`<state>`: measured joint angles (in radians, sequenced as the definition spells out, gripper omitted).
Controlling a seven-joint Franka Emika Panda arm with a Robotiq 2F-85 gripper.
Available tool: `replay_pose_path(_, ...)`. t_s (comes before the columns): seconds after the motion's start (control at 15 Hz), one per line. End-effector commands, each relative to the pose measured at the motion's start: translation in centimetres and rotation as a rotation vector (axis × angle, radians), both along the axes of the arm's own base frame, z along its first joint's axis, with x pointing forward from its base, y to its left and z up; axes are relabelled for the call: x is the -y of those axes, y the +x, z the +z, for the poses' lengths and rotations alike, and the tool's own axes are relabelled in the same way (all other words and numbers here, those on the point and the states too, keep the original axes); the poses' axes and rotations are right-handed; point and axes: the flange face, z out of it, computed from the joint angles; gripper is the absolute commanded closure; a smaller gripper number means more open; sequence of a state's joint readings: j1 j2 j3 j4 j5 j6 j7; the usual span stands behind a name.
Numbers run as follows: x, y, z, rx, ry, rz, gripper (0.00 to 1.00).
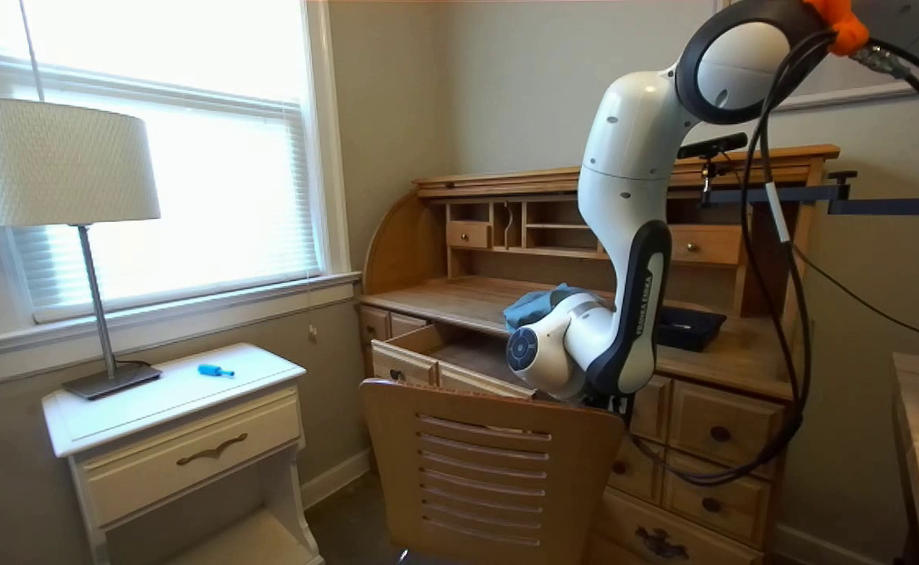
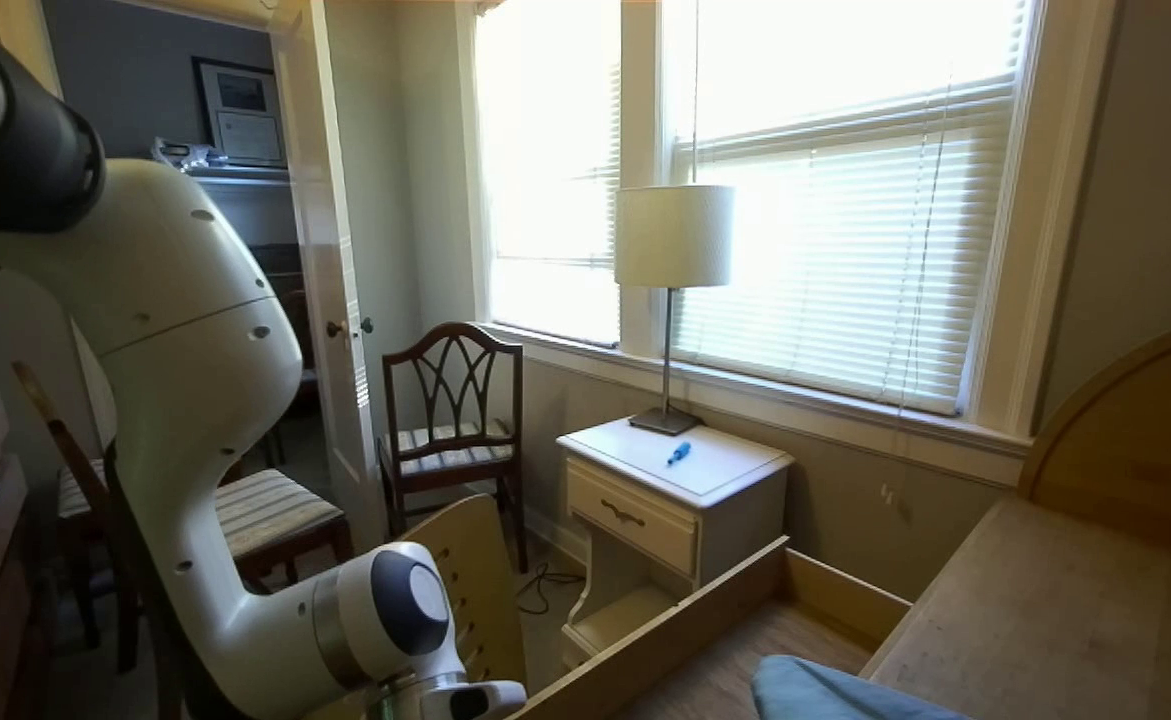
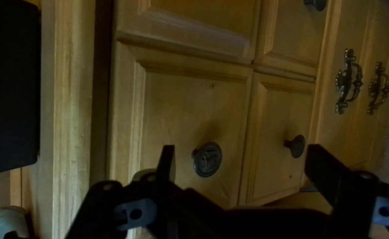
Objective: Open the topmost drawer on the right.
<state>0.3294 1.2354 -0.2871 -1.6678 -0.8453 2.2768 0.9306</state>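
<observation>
The desk's right stack has two short pine drawers side by side in its top row, both looking shut. The topmost drawer [image 3: 187, 106] facing my gripper has a raised panel and a round dark knob [image 3: 208, 159]. Its neighbour [image 3: 194, 20] also shows in an exterior view [image 1: 726, 424]. My gripper [image 3: 241, 146] is open and empty in the wrist view. The knob shows between the fingers, nearer the left one; they do not touch it. A second-row knob [image 3: 296, 146] is near the right fingertip. In an exterior view the gripper [image 1: 614, 403] is mostly hidden behind the chair back.
A wooden chair [image 1: 498, 471] stands close in front of the desk. The wide middle drawer [image 1: 459, 353] is pulled out beside my wrist. A blue cloth [image 1: 530, 308] and black tray [image 1: 691, 328] lie on the desktop. A nightstand [image 1: 192, 455] holds a lamp.
</observation>
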Motion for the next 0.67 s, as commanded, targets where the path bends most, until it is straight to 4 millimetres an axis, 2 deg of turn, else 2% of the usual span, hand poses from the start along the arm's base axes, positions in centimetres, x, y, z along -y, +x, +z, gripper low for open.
replay_pose_path(0.0,0.4,1.1,-1.8,0.063,-0.035,0.006,0.00)
replay_pose_path(0.27,0.6,1.2,-2.1,0.083,0.033,0.049,0.00)
replay_pose_path(0.6,2.0,0.8,-1.6,0.090,0.027,0.059,0.00)
